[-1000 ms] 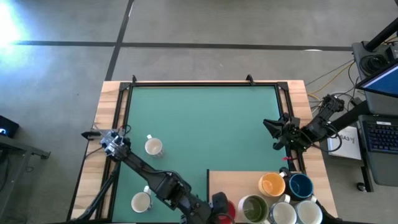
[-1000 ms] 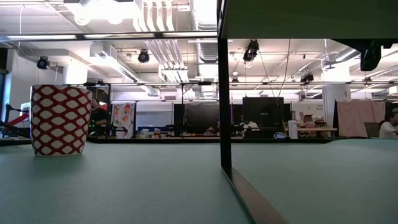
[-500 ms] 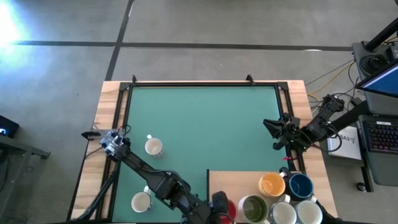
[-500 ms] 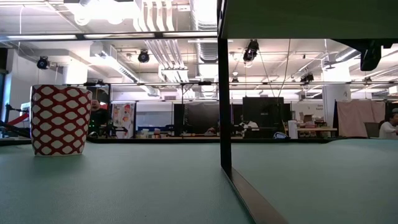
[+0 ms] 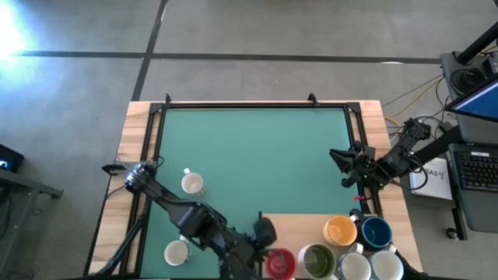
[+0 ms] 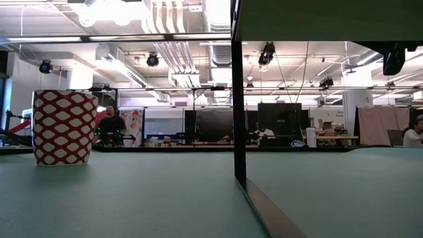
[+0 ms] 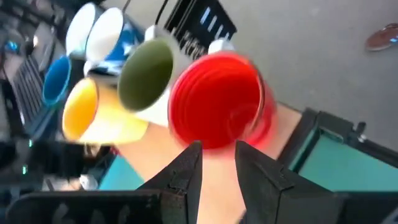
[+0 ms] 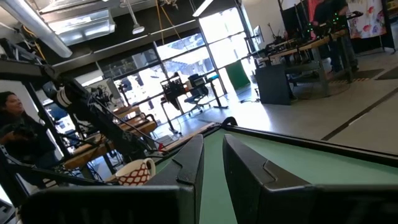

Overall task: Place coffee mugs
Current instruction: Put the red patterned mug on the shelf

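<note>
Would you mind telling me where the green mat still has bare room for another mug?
The green mat is bare across its far half and middle, between the two white mugs at its left and the right gripper at its right edge. The wooden board is crowded with mugs, the left gripper beside the red mug.

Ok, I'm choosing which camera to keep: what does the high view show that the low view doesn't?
Only high: the left gripper by the red mug, the right gripper at the right edge of the mat, and the mug cluster on the board. Only low: the red pattern on the lattice mug, a dark post, the room with a person. Both: the mat.
</note>
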